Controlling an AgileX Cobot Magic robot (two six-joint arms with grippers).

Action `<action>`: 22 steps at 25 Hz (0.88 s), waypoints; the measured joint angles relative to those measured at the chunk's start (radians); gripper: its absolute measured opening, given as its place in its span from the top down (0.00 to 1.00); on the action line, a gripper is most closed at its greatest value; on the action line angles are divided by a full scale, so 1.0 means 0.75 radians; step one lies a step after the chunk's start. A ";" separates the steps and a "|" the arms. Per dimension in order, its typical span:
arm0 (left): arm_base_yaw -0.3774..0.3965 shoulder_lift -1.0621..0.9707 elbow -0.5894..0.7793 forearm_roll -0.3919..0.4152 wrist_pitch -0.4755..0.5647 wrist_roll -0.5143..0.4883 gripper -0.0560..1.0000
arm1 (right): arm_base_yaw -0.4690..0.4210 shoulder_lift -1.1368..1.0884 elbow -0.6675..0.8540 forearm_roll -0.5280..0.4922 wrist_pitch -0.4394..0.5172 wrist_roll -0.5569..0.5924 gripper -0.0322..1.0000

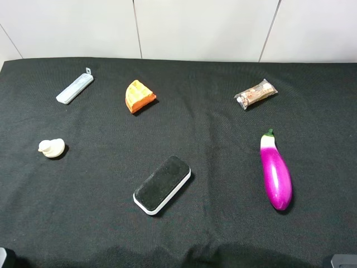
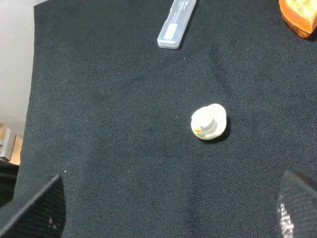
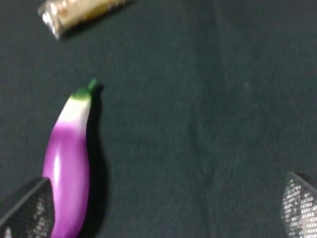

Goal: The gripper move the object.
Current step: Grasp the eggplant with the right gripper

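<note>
The glossy magenta-purple eggplant lies on the black cloth at the right, with its green stem pointing to the back. In the right wrist view the eggplant lies beside one finger of my right gripper. That gripper is open, empty and hovers above the cloth, not touching the eggplant. My left gripper is open and empty above the cloth on the left side, a little short of a small white duck. In the high view only dark bits of the arms show at the bottom corners.
A black-and-white eraser lies at the front middle. An orange wedge and a pale blue-grey case lie at the back left. The white duck sits at the left. A wrapped snack bar lies behind the eggplant.
</note>
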 joint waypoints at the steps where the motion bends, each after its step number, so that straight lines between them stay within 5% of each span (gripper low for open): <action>1: 0.000 0.000 0.000 0.000 0.000 0.000 0.09 | 0.000 0.035 -0.017 0.006 0.010 0.000 0.30; 7: 0.000 0.000 0.000 0.000 0.000 0.000 0.09 | 0.017 0.209 -0.129 0.035 0.078 0.000 0.30; 22: 0.000 0.000 0.000 0.000 0.000 0.000 0.09 | 0.299 0.624 -0.261 0.022 0.170 0.124 0.30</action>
